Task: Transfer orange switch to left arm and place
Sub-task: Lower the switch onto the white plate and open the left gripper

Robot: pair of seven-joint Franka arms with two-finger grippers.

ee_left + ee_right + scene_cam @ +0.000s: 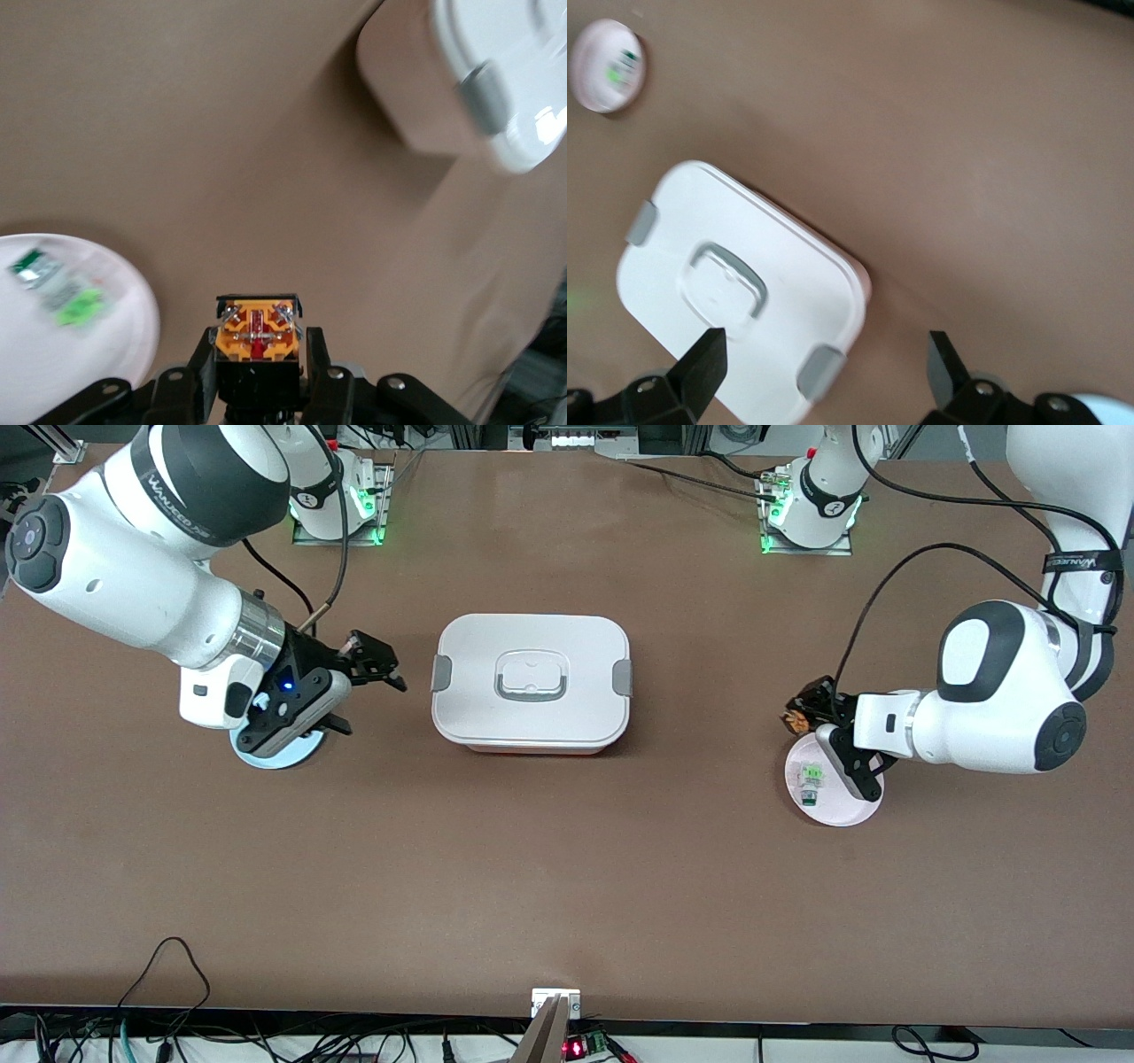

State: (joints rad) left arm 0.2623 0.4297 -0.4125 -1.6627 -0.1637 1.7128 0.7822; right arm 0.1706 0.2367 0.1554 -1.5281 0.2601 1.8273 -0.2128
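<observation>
The orange switch is gripped between the black fingers of my left gripper, just off the edge of the pink plate, on the side toward the box. In the left wrist view the orange switch shows its orange face, and my left gripper is shut on its black body. The white box stands in the middle of the table, lid shut; it also shows in the left wrist view and the right wrist view. My right gripper is open and empty, between the blue plate and the box; in its own view my right gripper points at the box.
A green-and-white switch lies on the pink plate, also in the left wrist view. A pale blue plate lies under the right wrist. Cables run along the table edge nearest the front camera.
</observation>
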